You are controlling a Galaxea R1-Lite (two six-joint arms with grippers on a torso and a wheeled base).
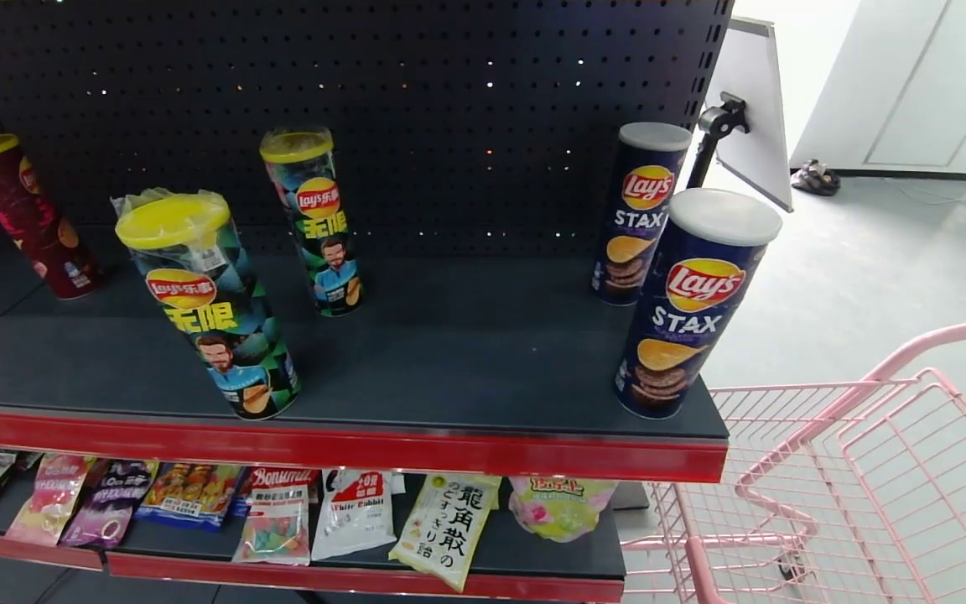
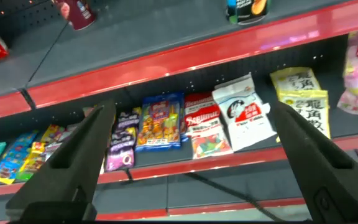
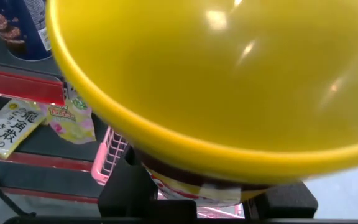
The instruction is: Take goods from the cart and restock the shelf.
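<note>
Holding: our right gripper (image 3: pixel 207 198) is clenched on a yellow-lidded can (image 3: pixel 216 74), with pink cart wire behind it.
Left gripper (image 2: pixel 191 112): we see the jaws spread wide with nothing between them, facing the bags.
Cart (image 1: pixel 835 470): lower right of the head frame, beside the shelf end.
Bags (image 1: pixel 357 512): a row along the bottom edge, on the lower tier.
Shelf (image 1: pixel 466 352): top tier, mid-frame.
Blue cans (image 1: pixel 693 302): two standing at right, one behind the other.
Green cans (image 1: pixel 206 302): two left of centre.
Red can (image 1: pixel 26 214): upper left.
</note>
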